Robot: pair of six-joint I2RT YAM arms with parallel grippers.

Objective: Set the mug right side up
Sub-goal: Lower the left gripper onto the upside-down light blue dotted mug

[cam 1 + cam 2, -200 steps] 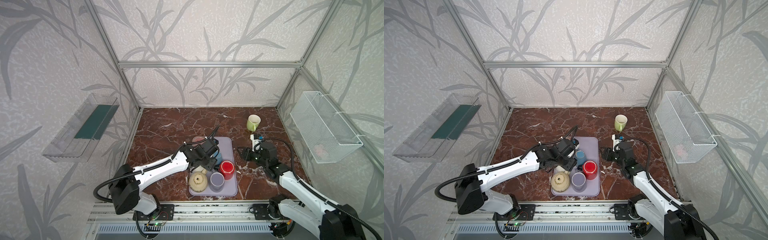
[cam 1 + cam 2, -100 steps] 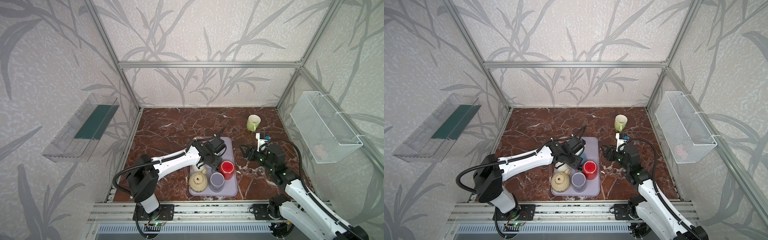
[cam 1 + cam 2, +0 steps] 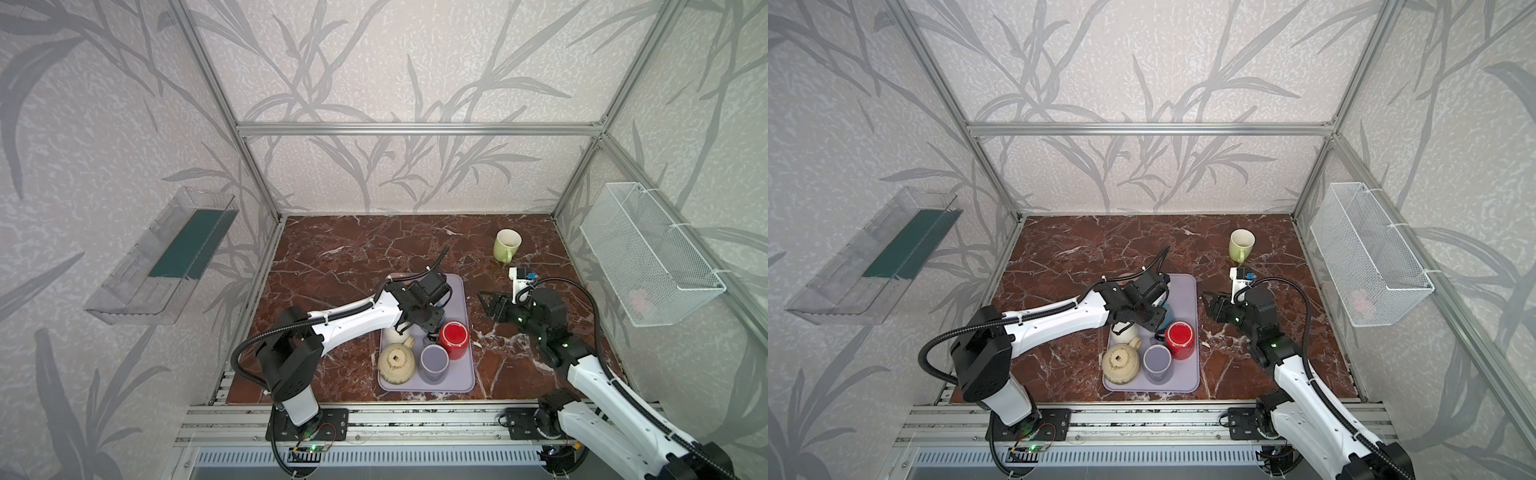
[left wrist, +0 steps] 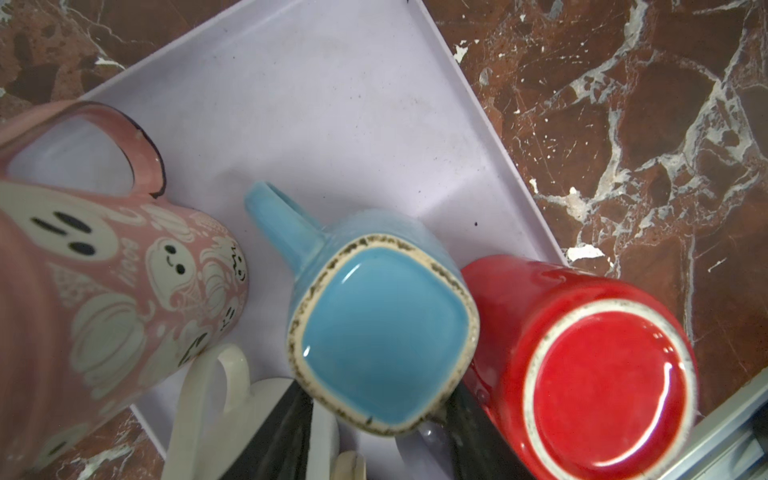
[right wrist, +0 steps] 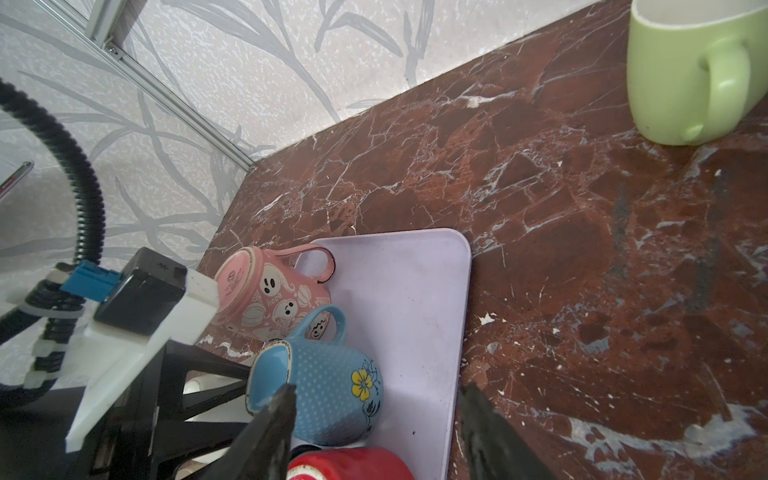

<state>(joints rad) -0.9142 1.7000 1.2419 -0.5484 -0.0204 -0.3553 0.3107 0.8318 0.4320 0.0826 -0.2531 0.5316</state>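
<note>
The blue mug (image 4: pixel 386 332) (image 5: pixel 332 386) (image 3: pixel 1170 312) stands upside down on the lilac tray (image 3: pixel 457 286) (image 4: pixel 332 104), with its glazed base up and its handle toward the pink mug. My left gripper (image 4: pixel 378 399) (image 3: pixel 430 322) hangs over it, with one dark finger on each of two opposite sides. The mug's base hides whether the fingers touch it. My right gripper (image 5: pixel 376 390) (image 3: pixel 486 299) hovers open just off the tray's right edge, pointing at the blue mug with nothing in it.
A red mug (image 3: pixel 454 338) stands base up against the blue one. A pink ghost mug (image 4: pixel 104 270), a white mug (image 3: pixel 395 334), a beige pot (image 3: pixel 397 363) and an upside-down purple mug (image 3: pixel 434 361) crowd the tray. A green mug (image 3: pixel 507 245) stands upright at the back right.
My left gripper has moved to the right and down over the blue mug, and its jaws have narrowed. The right gripper has barely shifted.
</note>
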